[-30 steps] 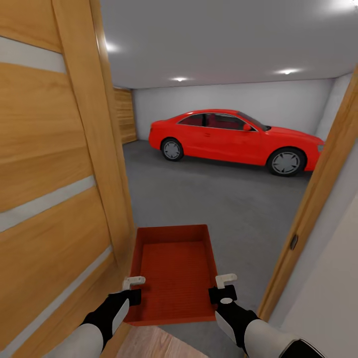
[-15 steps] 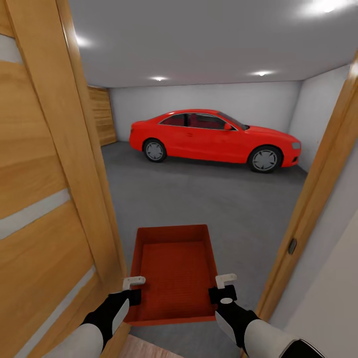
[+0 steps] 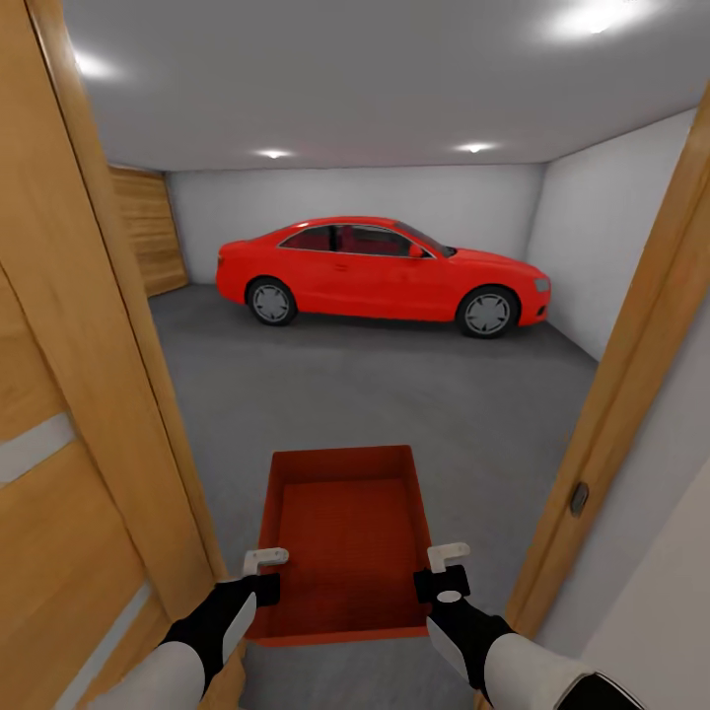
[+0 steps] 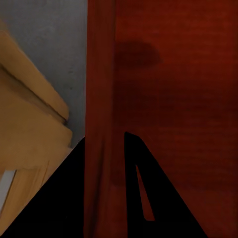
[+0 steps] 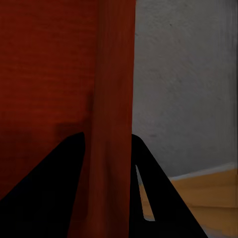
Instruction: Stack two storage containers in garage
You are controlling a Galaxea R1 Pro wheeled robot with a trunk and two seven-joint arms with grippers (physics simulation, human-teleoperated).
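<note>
The open door (image 3: pixel 69 414) ran off the head view's left edge, and the door frame (image 3: pixel 631 394) off its right. Both forearms were cut by the bottom edge. In each wrist view, 2 black fingers (image 4: pixel 134 198) (image 5: pixel 64 198) hid part of the bin's (image 3: pixel 340 537) wall.

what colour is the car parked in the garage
Bright red car, with silver wheels; clearest in the head view.

The storage container (image 3: pixel 340 537) is orange-red with fine ribbing across its inner bottom. The floor (image 3: pixel 394 394) is dark grey, faintly mottled. The car (image 3: pixel 380 268) is glossy red with silver wheels. The door (image 3: pixel 69 424) is honey-coloured wood with pale grey bands. The walls (image 3: pixel 355 197) are plain pale grey.
</note>
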